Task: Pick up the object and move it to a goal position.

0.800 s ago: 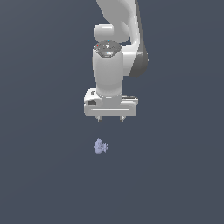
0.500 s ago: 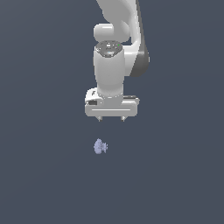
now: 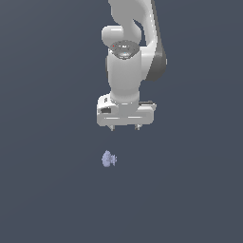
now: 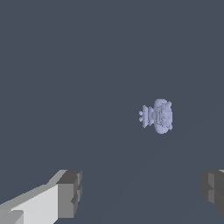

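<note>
Flat slate-grey ground is filling both views you are looking at, with no edge or seam showing anywhere on it. You are seeing the white arm [image 3: 130, 57] coming down from the top of the exterior view, its wrist pointing straight down and ending in the wide white body of the gripper [image 3: 125, 127]. Two short fingertips [image 3: 112, 128] are poking out beneath that body, set well apart from each other, so you are looking at a hand that is standing wide and carrying nothing.

You are finding the object [image 3: 109, 159] lying on the grey ground below the gripper, well apart from the fingertips and slightly toward the exterior view's left of the gripper's middle. It is showing as a tiny pale lavender-blue lump, far smaller than the hand above it.

In the wrist view you are seeing the object [image 4: 157, 116] more closely: a rounded, bulging end on one side and a narrower ribbed or knobbly end on the other. One grey finger pad [image 4: 70, 193] on its white link and the other finger pad [image 4: 213, 190] are framing the picture's lower corners with a broad gap between them, and the object is sitting clear of both, touching neither.
</note>
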You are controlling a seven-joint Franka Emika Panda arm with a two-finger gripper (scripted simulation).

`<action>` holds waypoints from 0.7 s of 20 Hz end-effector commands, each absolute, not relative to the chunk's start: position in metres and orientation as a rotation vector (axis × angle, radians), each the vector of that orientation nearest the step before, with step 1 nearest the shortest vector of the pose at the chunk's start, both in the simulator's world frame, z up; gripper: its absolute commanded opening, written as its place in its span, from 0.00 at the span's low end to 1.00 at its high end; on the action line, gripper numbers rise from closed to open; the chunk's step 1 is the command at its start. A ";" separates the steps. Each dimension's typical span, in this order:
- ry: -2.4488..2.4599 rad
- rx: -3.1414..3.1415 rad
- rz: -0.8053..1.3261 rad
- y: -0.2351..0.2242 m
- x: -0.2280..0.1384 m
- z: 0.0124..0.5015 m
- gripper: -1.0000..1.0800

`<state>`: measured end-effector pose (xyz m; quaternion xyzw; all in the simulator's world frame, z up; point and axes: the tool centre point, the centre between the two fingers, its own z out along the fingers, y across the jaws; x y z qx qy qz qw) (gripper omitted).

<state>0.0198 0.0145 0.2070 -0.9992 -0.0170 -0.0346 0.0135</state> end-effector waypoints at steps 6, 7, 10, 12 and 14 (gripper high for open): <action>-0.051 -3.116 -0.094 0.005 0.029 0.194 0.96; -0.051 -3.117 -0.091 0.002 0.031 0.190 0.96; -0.051 -3.120 -0.079 -0.007 0.038 0.177 0.96; -0.051 -3.123 -0.069 -0.014 0.044 0.167 0.96; -0.052 -3.126 -0.057 -0.022 0.051 0.154 0.96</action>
